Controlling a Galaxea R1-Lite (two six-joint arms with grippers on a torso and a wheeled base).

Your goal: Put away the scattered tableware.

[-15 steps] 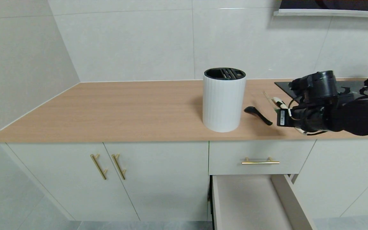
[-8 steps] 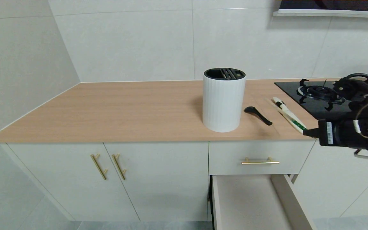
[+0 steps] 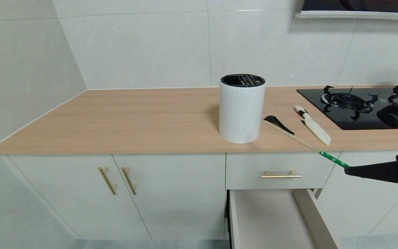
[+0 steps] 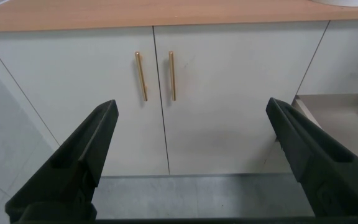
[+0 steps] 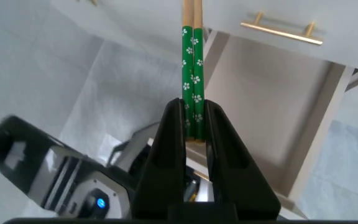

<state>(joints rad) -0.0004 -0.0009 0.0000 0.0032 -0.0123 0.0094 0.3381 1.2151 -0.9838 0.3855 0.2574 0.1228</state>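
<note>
Chopsticks, green flower-print ends, clamped in right end effector; left end effector spread wide, empty.

Kitchen: gas hob, cabinets.

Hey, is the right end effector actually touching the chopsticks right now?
Touching. The right wrist view shows the right end effector shut on the chopsticks, their green ends pinched between its black fingers with no gap on either side.

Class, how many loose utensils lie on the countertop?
2: a black spoon beside the white holder, and a knife nearer the hob. Others may hide behind the holder.
</note>
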